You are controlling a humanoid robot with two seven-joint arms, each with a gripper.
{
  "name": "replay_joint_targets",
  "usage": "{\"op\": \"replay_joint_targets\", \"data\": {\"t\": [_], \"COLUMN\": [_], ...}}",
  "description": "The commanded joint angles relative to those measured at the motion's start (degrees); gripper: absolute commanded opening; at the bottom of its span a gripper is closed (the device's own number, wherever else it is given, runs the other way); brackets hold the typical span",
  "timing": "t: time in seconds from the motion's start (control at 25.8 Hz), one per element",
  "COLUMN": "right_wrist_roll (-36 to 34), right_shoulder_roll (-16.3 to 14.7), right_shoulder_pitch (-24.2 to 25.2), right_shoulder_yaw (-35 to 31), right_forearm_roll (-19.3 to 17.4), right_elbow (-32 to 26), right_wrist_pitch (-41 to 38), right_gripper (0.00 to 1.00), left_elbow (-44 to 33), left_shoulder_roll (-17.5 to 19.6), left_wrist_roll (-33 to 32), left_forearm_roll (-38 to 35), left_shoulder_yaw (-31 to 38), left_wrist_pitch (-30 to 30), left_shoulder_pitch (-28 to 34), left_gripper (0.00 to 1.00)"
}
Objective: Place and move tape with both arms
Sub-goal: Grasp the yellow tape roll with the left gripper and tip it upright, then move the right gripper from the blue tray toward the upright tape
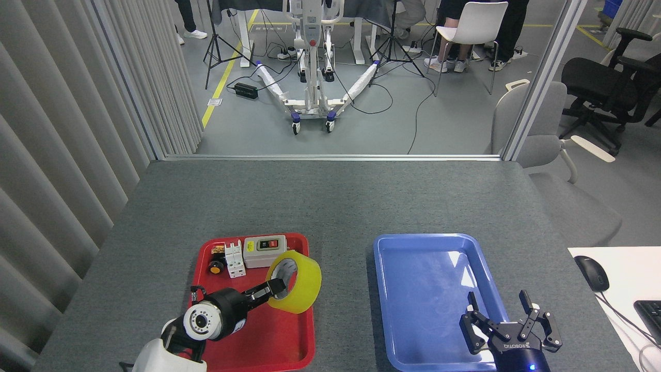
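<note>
The tape (pixel 295 281), a wide yellow translucent roll with a white core, hangs tilted above the red tray (pixel 279 341), lifted off its floor. My left gripper (pixel 271 289) is shut on the roll's wall, one finger inside the core. Its white-grey wrist comes up from the lower left. My right gripper (pixel 506 318) stands open at the near right corner of the blue tray (pixel 413 248), black fingers spread upward and holding nothing.
At the back of the red tray lie a grey switch box (pixel 264 251), a white breaker (pixel 234 258) and a small orange button (pixel 215 267). A white desk with a mouse (pixel 591 272) and keyboard sits at the right. Grey curtain panels line the left.
</note>
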Motion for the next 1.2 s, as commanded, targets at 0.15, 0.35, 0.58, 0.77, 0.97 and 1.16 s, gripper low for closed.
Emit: {"op": "replay_joint_targets", "data": {"t": [0.15,0.35,0.58,0.77,0.97,1.16], "right_wrist_roll": [-0.10,-0.81,-6.26,-8.72,-13.81,-13.64], "right_shoulder_roll": [-0.13,-1.36,-14.37,-26.32,-33.70,-33.70], "right_shoulder_pitch": [-0.02,-1.16,-3.18,-11.53,-16.63,-19.53], "right_shoulder_yaw": [-0.02,-0.19,4.46,19.93,33.82,39.97], "right_forearm_roll": [0.01,-1.48,-14.40,-21.17,-21.26,-20.99], "right_elbow": [0.05,-0.21,-0.82,-1.00,-5.57,-7.94], "right_wrist_pitch": [0.01,-1.57,-17.92,-19.85,-19.24,-19.41], "right_gripper": [1.00,1.00,0.99,0.99,0.98,0.98], "left_elbow": [-9.15,-12.14,-12.32,-11.88,-11.70,-11.53], "left_shoulder_roll": [0.67,-0.64,-2.93,-3.19,-2.31,-1.87], "left_wrist_roll": [-6.24,-6.15,-5.36,-5.36,-5.89,-5.89], "left_forearm_roll": [30.01,37.31,37.48,37.57,37.57,37.66], "left_shoulder_yaw": [1.30,-0.10,-3.97,-4.06,-3.97,-3.97], "left_wrist_pitch": [-2.44,-2.96,-5.95,-7.62,-9.47,-10.26], "left_shoulder_pitch": [5.59,8.93,12.89,12.97,13.50,13.68], "left_gripper": [0.00,0.00,0.00,0.00,0.00,0.00]}}
